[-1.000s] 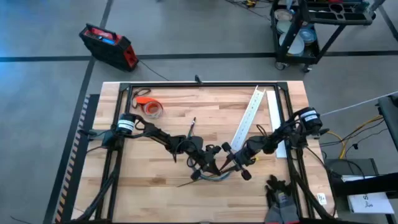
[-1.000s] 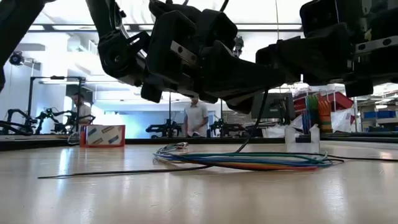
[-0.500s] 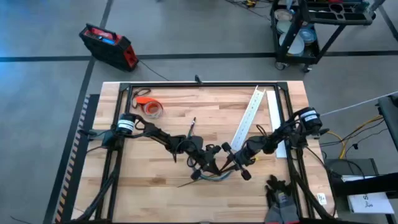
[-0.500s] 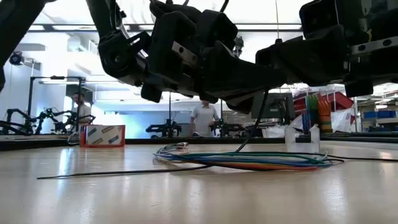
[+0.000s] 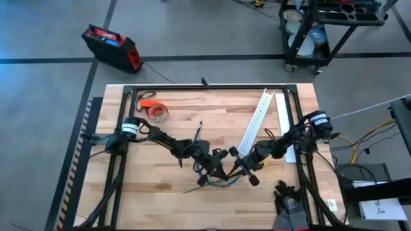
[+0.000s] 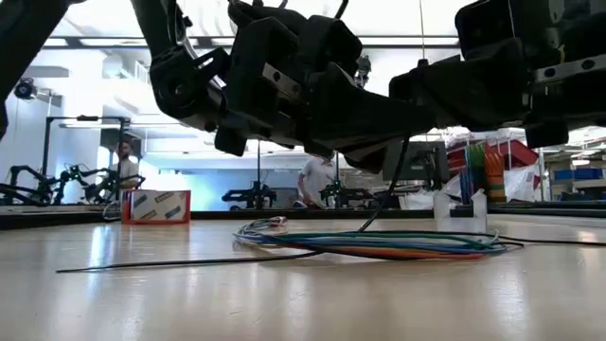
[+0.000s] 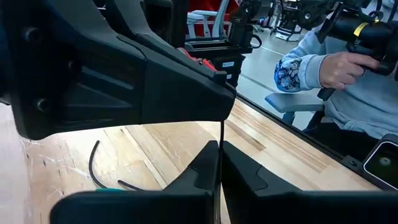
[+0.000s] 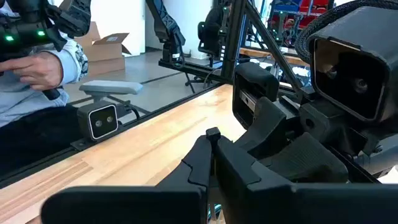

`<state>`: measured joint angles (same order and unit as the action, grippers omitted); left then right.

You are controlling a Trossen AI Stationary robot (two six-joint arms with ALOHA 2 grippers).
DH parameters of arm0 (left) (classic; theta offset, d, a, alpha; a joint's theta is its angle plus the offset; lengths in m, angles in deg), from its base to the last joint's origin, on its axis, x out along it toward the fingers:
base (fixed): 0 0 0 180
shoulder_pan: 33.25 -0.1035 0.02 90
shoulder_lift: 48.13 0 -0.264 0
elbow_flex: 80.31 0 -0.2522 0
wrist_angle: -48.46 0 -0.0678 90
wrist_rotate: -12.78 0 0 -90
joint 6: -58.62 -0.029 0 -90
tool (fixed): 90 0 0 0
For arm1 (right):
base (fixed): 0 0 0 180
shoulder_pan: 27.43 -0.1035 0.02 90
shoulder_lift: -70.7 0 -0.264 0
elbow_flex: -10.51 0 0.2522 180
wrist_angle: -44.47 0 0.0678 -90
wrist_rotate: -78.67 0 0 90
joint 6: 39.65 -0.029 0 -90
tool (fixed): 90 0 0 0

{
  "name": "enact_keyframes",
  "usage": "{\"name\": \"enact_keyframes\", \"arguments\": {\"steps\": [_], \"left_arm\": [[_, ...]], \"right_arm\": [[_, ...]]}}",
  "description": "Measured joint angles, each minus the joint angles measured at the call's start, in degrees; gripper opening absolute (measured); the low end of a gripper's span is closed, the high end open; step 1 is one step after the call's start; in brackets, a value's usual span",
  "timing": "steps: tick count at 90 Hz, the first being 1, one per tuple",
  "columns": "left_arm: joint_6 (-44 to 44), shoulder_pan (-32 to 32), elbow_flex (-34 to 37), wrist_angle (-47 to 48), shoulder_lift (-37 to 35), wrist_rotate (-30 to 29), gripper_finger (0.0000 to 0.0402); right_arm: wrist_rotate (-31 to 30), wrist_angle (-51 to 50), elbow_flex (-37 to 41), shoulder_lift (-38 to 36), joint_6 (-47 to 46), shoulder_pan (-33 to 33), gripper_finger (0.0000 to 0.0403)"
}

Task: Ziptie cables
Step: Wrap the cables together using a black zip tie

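1. Cables (image 6: pixel 379 244) lie coiled on the table (image 5: pixel 160 192) at about 6 o'clock, directly under both grippers.
2. Left gripper (image 5: pixel 215 168) has its fingers (image 7: pixel 205 168) pressed together on the ziptie (image 7: pixel 221 134), a thin line rising between them, apparently to thread it.
3. Right gripper (image 5: pixel 239 168) meets it from 3 o'clock, fingers narrow.
4. Outward: white channel (image 5: pixel 257 122) at 1 o'clock, tape roll (image 5: pixel 156 111) at 10, both well apart.

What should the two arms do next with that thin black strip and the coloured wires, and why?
Probably draw the ziptie in around the cables. Both the left gripper and the right gripper are shut and meet just above the bundle, a thin dark strand hangs between them, yet the strip's long tail lies slack on the table and the wires are spread loose.
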<state>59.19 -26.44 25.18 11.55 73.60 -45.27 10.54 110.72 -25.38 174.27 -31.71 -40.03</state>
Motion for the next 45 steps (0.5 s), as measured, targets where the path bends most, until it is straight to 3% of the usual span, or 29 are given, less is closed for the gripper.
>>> {"name": "enact_keyframes", "arguments": {"steps": [45], "left_arm": [[1.1,-0.1,0.0,0.2,0.0,0.1,0.0002]], "right_arm": [[0.0,0.0,0.0,0.0,-0.6,0.0,0.0000]]}}
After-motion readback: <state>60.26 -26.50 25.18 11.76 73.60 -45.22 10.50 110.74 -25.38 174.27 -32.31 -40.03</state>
